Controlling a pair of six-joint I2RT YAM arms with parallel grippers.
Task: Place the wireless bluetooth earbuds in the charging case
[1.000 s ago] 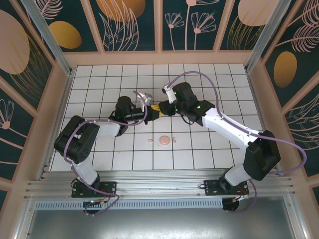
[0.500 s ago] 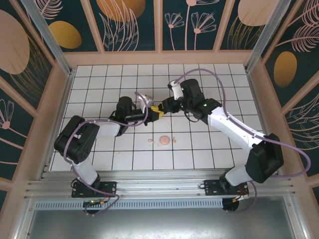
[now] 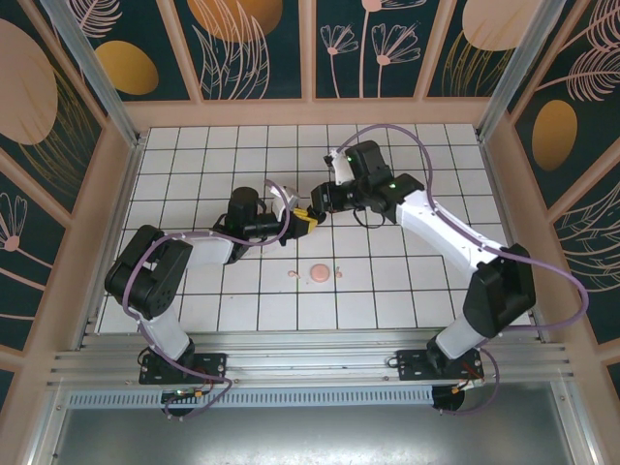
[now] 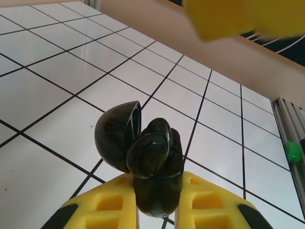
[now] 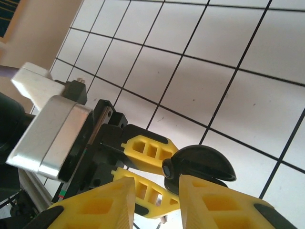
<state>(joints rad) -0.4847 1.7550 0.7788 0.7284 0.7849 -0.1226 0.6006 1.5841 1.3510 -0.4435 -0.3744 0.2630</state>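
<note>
The black charging case stands upright between my left gripper's yellow fingers, which are shut on it, its lid swung open to the left. Glossy black rounded pieces sit in its mouth; I cannot tell whether they are earbuds. In the top view the left gripper holds the case above the table, tip to tip with my right gripper. In the right wrist view the right gripper has its jaws apart with nothing between them, one finger right in front of the case.
A round pale pink case lies on the tiles nearer the arms, with a tiny pink piece just left of it. The white grid table is walled by a wooden rim.
The right arm has swung its wrist farther back and brought its gripper left, closer to the held case, with its jaws narrowing slightly. The left arm and the case have stayed put.
</note>
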